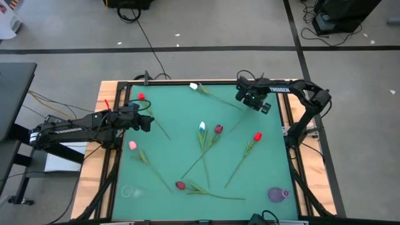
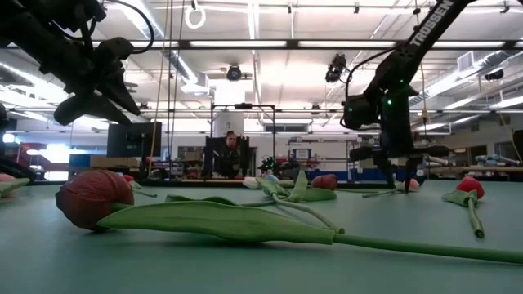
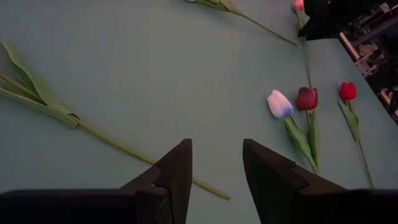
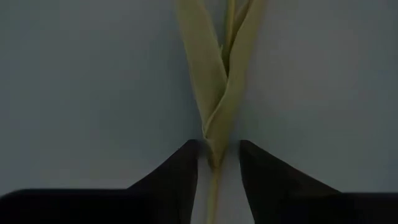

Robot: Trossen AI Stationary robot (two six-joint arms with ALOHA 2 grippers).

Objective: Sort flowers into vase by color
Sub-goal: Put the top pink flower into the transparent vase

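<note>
1. Right pincer [image 1: 255,100] sits low over a pink tulip's [image 1: 194,87] stem [image 4: 214,158] at the far side of the counter [image 1: 169,156]
2. Its jaws straddle that stem, just below the leaf fork; closing, full clench can't be told
3. Stem axis runs from the head straight to the pincer, crossing the jaw gap
4. Left pincer [image 3: 214,177] hovers released by the far-left red tulip [image 1: 141,97], farther from that pink tulip

Tulip stem [image 4: 214,186] between right pincer [image 4: 217,163] fingers, head out of frame
</note>
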